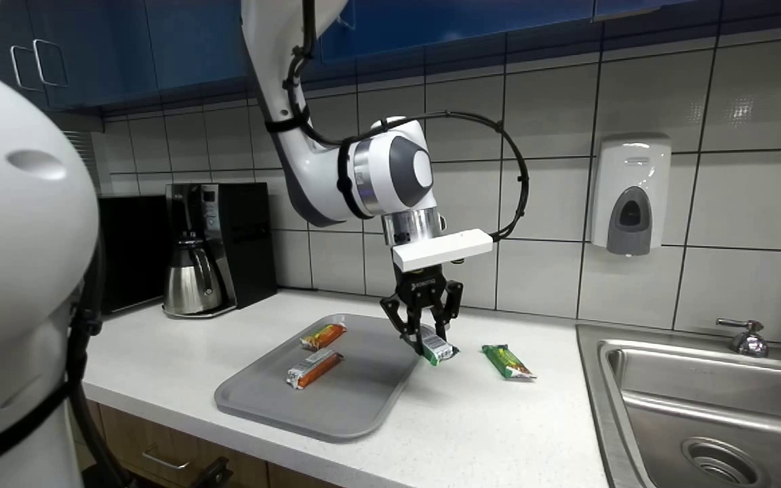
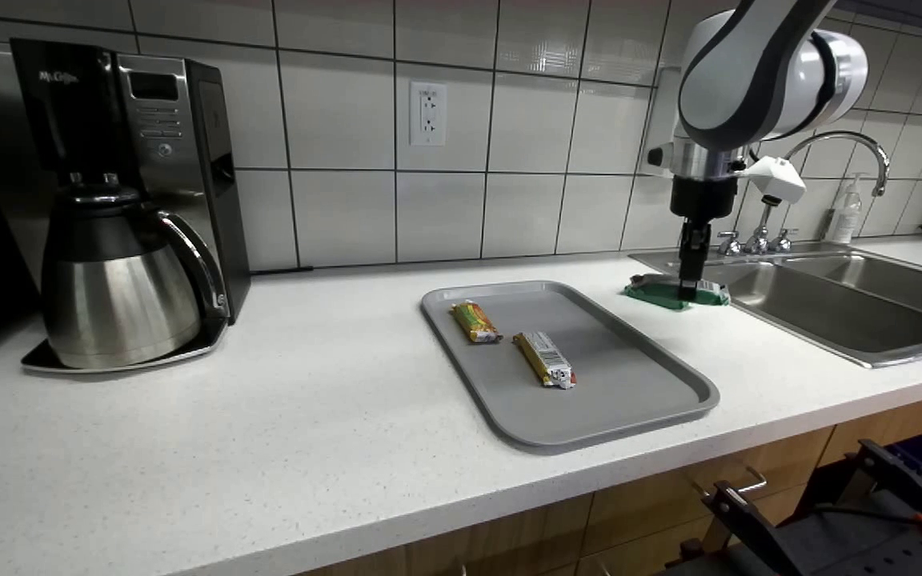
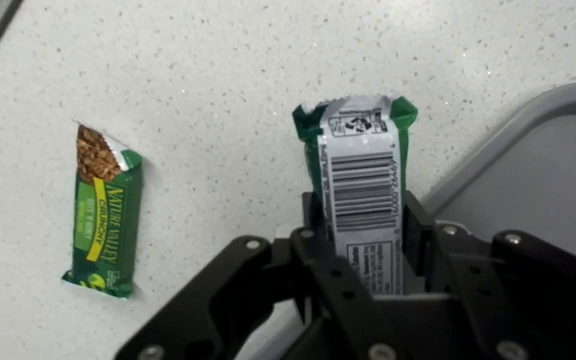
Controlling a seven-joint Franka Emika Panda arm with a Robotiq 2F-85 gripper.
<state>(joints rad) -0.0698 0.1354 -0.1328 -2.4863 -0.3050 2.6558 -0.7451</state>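
Black gripper point(image 3: 365, 220) clasped a barcoded bar point(image 3: 363, 192) between its fingers. At the wrist view's nine o'clock lay another bar point(image 3: 105, 215).

kitchen: sink point(image 1: 709, 407), coffee maker point(image 2: 161, 168)

Bar point(image 3: 365, 185) in claw point(image 1: 432, 342), near tray point(image 2: 629, 380)

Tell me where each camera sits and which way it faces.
An exterior view: close beside the arm, facing the tray and tiled wall; arm and gripper show.
An exterior view: nearer the coffee maker, facing the tray and wall; arm and gripper show.
Wrist view: on the arm, looking down at the gripped green bar; black fingers show.
Both exterior views share tray, coffee maker and sink.
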